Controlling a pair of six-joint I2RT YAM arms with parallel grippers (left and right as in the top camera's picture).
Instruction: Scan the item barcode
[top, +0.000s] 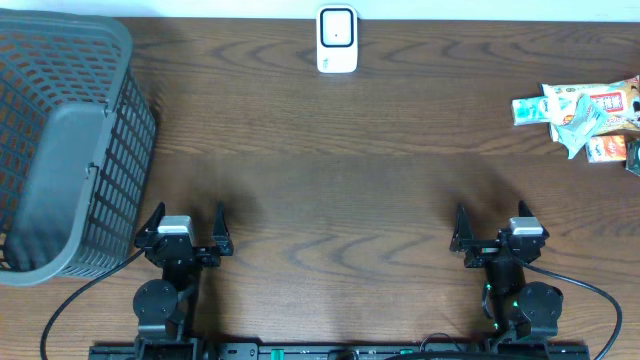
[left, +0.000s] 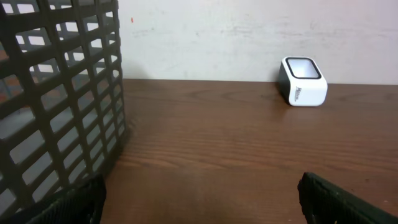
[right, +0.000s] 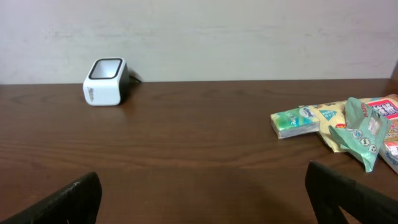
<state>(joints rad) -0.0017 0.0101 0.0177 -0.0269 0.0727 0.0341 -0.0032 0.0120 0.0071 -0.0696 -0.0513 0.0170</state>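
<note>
Now | dark wood table (top: 330, 170) | pale wall (left: 217, 31) | left claw (top: 190, 214), right claw (top: 492, 216) both released

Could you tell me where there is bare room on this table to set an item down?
The middle of the table is bare, bordered by the basket on the left, the scanner at the far edge and the packets at the far right. The strip between the left gripper and right gripper is free too. Crowded: the packets' corner and the basket's end.
</note>
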